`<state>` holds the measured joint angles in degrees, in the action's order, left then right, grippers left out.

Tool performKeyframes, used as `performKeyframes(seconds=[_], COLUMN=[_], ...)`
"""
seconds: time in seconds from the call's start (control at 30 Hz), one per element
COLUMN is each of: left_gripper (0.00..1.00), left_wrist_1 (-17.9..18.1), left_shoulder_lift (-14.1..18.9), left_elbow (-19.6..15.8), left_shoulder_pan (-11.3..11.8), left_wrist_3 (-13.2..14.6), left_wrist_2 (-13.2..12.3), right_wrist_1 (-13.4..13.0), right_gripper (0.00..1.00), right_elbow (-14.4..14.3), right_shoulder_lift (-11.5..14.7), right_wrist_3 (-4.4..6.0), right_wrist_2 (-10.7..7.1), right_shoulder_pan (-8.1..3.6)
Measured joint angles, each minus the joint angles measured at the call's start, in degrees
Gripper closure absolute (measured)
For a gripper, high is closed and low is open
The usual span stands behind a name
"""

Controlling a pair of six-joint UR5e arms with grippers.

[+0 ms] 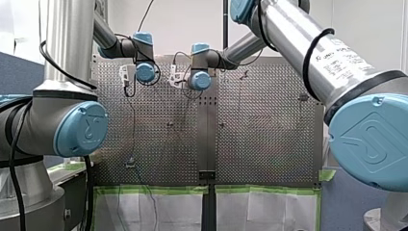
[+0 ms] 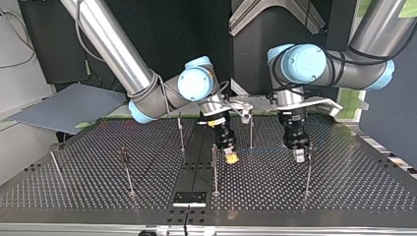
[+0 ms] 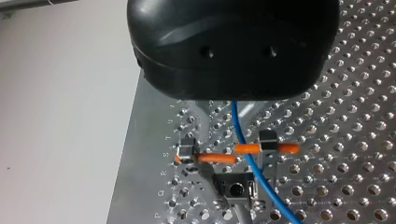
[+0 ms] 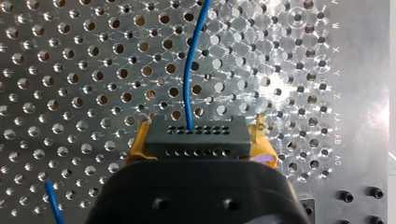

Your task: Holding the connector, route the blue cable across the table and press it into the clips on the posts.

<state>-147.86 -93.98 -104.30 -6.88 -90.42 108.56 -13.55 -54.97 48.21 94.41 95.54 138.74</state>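
Observation:
My right gripper [image 4: 198, 148] is shut on the dark connector [image 4: 195, 133], with a yellow pad [image 4: 136, 148] on each side of it. The blue cable [image 4: 189, 70] leaves the connector and runs ahead over the perforated plate. In the top view that gripper [image 2: 230, 156] hangs low near the table's middle. A faint blue cable [image 2: 265, 150] stretches from it to my left gripper [image 2: 298, 155]. My left gripper [image 3: 227, 148] is beside a metal clip with orange pins. The cable [image 3: 243, 149] passes above that clip [image 3: 236, 189].
Several thin posts stand on the perforated table [image 2: 98, 196], among them one [image 2: 308, 172] right beside my left gripper, one [image 2: 215, 169] in front of my right gripper and one [image 2: 181, 132] behind it. A black block [image 2: 189, 198] sits at the near edge.

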Motion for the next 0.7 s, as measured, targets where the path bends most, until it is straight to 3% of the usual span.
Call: performKeyframes(seconds=[0.07, 0.47, 0.7], left_gripper=[1.0, 1.0, 1.0], left_wrist_1=[-0.04, -1.36, 1.07], left_shoulder_lift=[0.0, 0.1, 0.1], left_elbow=[0.0, -1.41, -4.61], left_shoulder_pan=[-0.03, -1.22, -2.0], left_wrist_3=[-0.03, 1.36, 2.62], left_wrist_2=[0.01, 0.38, 1.7], right_wrist_1=[0.0, -0.13, -0.18], right_gripper=[1.0, 1.0, 1.0], right_elbow=[-0.01, -1.98, -4.09], right_shoulder_lift=[-0.01, -0.07, -0.07], right_wrist_3=[0.0, -0.37, -0.45], right_wrist_2=[0.0, 0.21, 0.17], right_shoulder_pan=[0.0, -0.07, -0.39])
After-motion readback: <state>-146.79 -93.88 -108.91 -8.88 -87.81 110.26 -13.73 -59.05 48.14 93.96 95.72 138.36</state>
